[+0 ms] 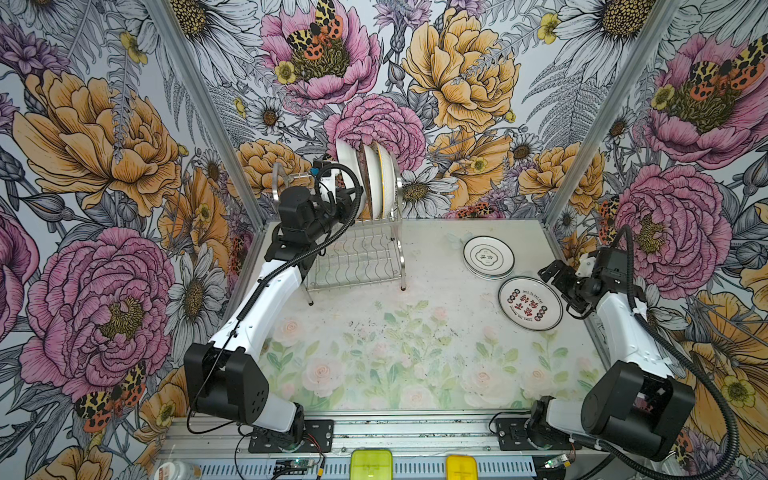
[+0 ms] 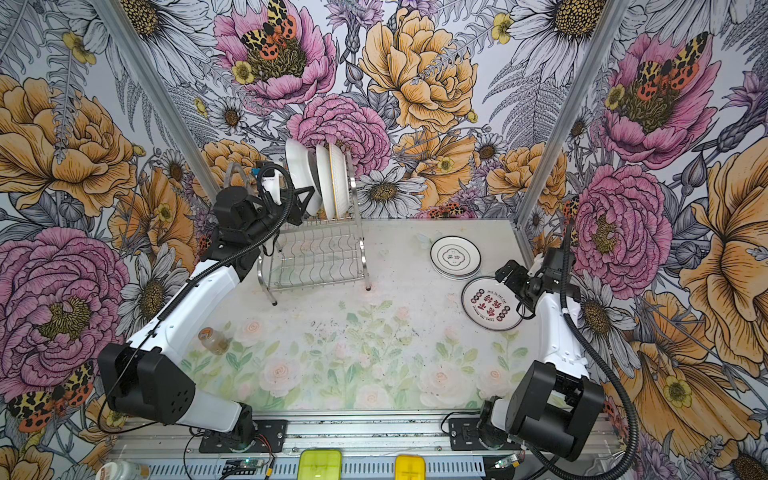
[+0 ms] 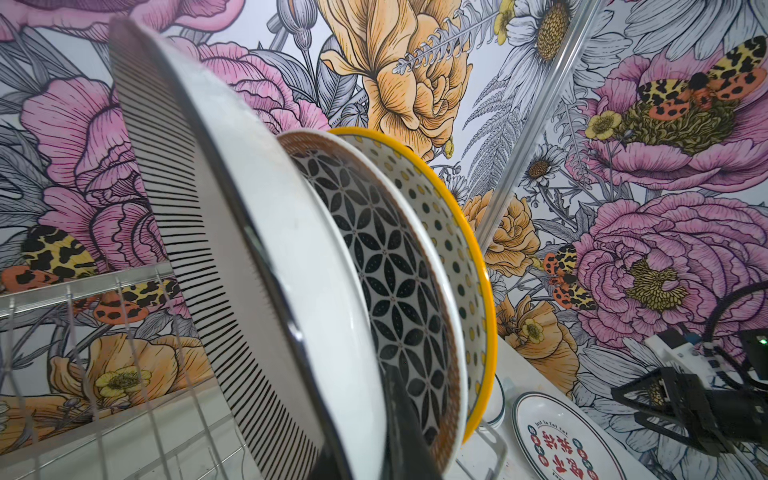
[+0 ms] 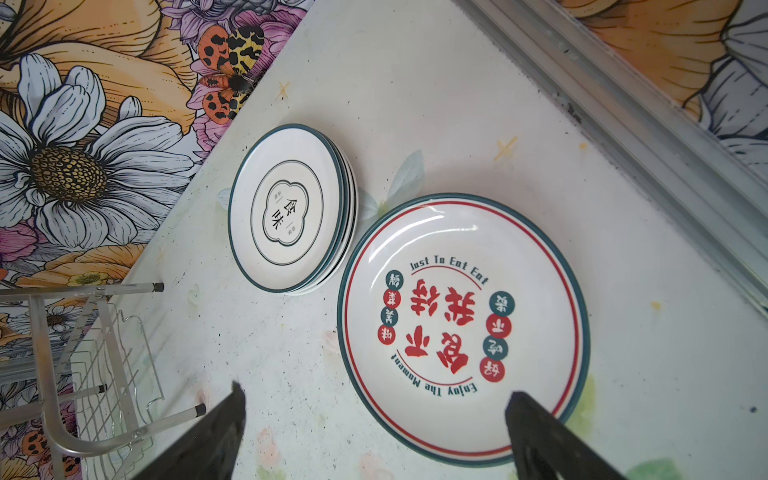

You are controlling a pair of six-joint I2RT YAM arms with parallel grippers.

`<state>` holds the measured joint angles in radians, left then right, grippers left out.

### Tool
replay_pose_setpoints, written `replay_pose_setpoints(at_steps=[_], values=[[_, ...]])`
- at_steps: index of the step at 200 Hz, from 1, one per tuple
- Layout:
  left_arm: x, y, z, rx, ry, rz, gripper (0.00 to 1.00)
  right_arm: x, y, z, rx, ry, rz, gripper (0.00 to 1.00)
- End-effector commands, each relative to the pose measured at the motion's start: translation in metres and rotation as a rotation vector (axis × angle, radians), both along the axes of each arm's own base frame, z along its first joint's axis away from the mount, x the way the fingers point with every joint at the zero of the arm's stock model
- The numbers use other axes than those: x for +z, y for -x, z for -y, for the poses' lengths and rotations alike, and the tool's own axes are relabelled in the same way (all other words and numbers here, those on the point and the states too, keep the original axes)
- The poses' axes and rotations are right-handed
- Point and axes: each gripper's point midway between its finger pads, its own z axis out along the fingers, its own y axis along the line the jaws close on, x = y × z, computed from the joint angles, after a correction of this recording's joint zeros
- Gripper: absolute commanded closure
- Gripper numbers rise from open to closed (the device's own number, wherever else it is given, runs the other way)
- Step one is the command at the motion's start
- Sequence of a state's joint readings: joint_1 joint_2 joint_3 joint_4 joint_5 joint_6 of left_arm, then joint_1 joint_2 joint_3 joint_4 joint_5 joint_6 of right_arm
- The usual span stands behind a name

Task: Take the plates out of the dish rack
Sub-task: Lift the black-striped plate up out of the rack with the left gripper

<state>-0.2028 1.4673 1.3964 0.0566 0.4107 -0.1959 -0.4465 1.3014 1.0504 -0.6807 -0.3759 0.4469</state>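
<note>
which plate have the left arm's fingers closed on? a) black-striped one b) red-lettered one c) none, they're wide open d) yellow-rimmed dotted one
a: in the left wrist view the left gripper has its fingers shut on the edge of the black-striped plate, which stands in the dish rack.

Bright, even light; faint shadows on the tabletop [image 1: 436, 332]. Both top views bow at the edges. Glare streaks the red-lettered plate [image 4: 457, 332]; the striped plate [image 3: 216, 257] blurs.

Table [image 1: 395, 332] centre bare, small jar at front left; dish rack [image 1: 401, 257] blocks back left, plate stack [image 1: 488, 257] and red-lettered plate [image 1: 530, 303] crowd right.
</note>
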Motion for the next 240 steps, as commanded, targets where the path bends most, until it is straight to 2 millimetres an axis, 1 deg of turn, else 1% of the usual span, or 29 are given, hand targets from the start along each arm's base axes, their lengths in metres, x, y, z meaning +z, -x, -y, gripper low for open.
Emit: replay_pose_setpoints(at_steps=[1,45,75,93,114,137,149,165,187,202,240], values=[[0.087,0.032,-0.015,0.026,0.028,0.283,1.0,0.008,0.001,-0.001,0.017,0.011,0.03,0.01],[0.1,0.047,-0.013,-0.003,0.044,0.312,1.0,0.009,0.001,-0.002,0.02,0.009,0.034,0.01],[0.113,0.058,-0.013,-0.018,0.047,0.335,1.0,0.01,0.0,-0.002,0.02,0.007,0.037,0.01],[0.12,0.065,-0.011,-0.033,0.038,0.345,1.0,0.01,0.0,-0.002,0.018,0.001,0.036,0.01],[0.125,0.076,-0.004,-0.05,0.01,0.351,1.0,0.013,0.0,-0.003,0.017,-0.002,0.043,0.01],[0.126,0.092,0.013,-0.046,-0.076,0.361,1.0,0.023,0.0,-0.004,0.011,-0.008,0.068,0.01],[0.125,0.102,0.022,-0.04,-0.126,0.367,1.0,0.032,0.0,-0.006,0.009,-0.015,0.092,0.0],[0.129,0.117,0.027,-0.03,-0.161,0.384,1.0,0.044,0.002,-0.01,0.008,-0.025,0.122,0.01],[0.137,0.139,0.024,-0.018,-0.173,0.408,1.0,0.058,0.007,-0.016,0.015,-0.034,0.162,0.01],[0.141,0.151,0.02,-0.007,-0.18,0.422,1.0,0.063,0.011,-0.02,0.02,-0.039,0.178,0.01],[0.14,0.164,0.013,0.003,-0.169,0.424,1.0,0.069,0.021,-0.03,0.039,-0.053,0.195,0.01]])
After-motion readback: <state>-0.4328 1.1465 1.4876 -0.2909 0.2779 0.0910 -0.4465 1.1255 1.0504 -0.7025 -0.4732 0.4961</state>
